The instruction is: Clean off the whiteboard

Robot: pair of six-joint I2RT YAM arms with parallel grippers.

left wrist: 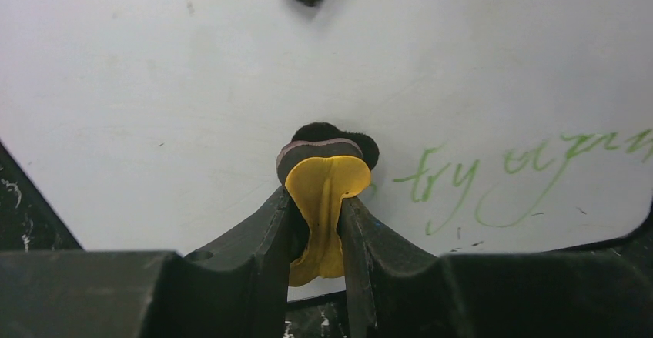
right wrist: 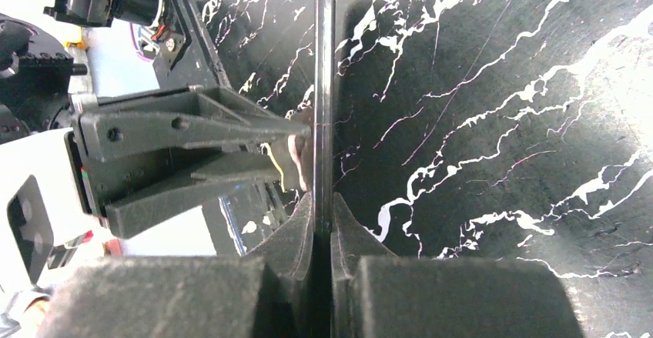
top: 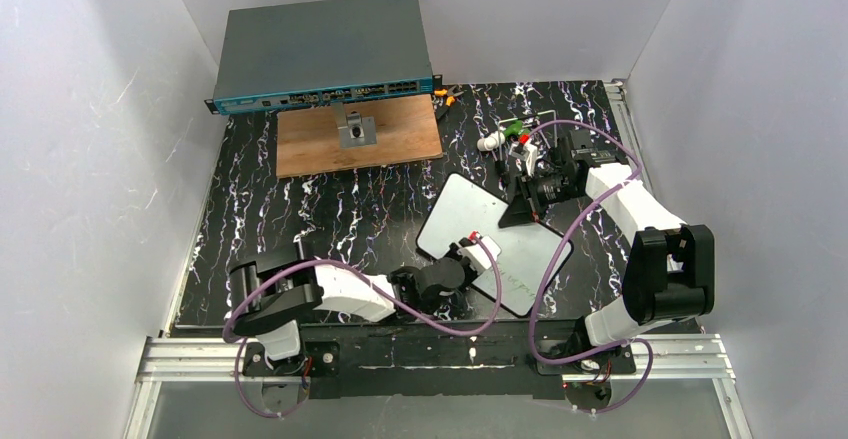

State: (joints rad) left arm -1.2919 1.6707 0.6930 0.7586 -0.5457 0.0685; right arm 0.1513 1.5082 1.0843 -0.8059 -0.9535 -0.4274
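Observation:
The whiteboard (top: 455, 209) is tilted at the table's centre, and green handwriting (left wrist: 500, 172) remains near its lower right corner. My left gripper (left wrist: 316, 199) is shut on a yellow eraser (left wrist: 327, 180) whose dark felt pad (left wrist: 327, 134) presses on the whiteboard (left wrist: 177, 84) just left of the writing. My right gripper (right wrist: 323, 219) is shut on the board's thin edge (right wrist: 324, 84) and holds it from the far right side, as the top view (top: 523, 209) also shows. The left gripper (top: 470, 251) reaches onto the board from the near side.
A grey network switch (top: 320, 44) stands at the back, with a brown wooden board (top: 410, 134) bearing a small metal part (top: 356, 131) in front of it. Markers and small items (top: 505, 134) lie at the back right. White walls enclose the black marbled table (top: 300, 209).

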